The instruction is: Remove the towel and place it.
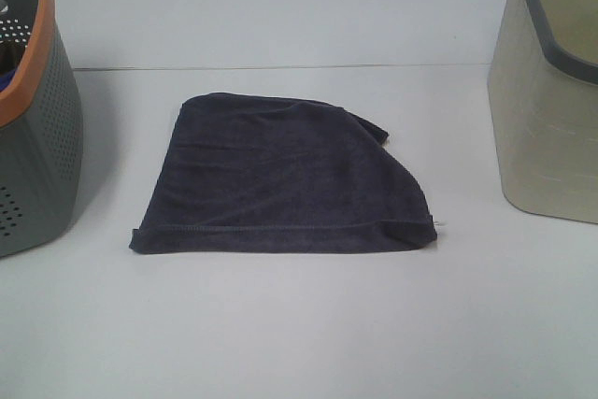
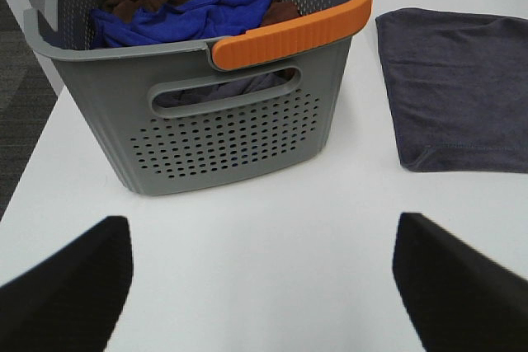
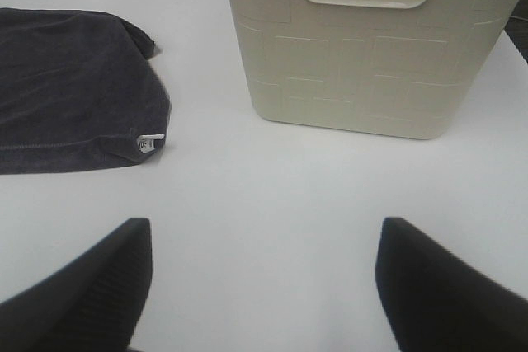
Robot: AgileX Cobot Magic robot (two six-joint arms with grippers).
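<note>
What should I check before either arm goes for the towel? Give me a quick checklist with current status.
1. Towel lying flat on the table, nothing on top of it: ok.
2. Left gripper open and empty: ok.
3. Right gripper open and empty: ok.
4. Both grippers apart from the towel: ok.
5. Grey basket with orange rim holds blue and brown cloths, apart from the towel: ok.
6. Room inside the beige bin: cannot tell, its inside is not visible.

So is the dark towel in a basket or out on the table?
Out. The towel lies flat and folded on the white table, between the grey basket and the beige bin, touching neither.
</note>
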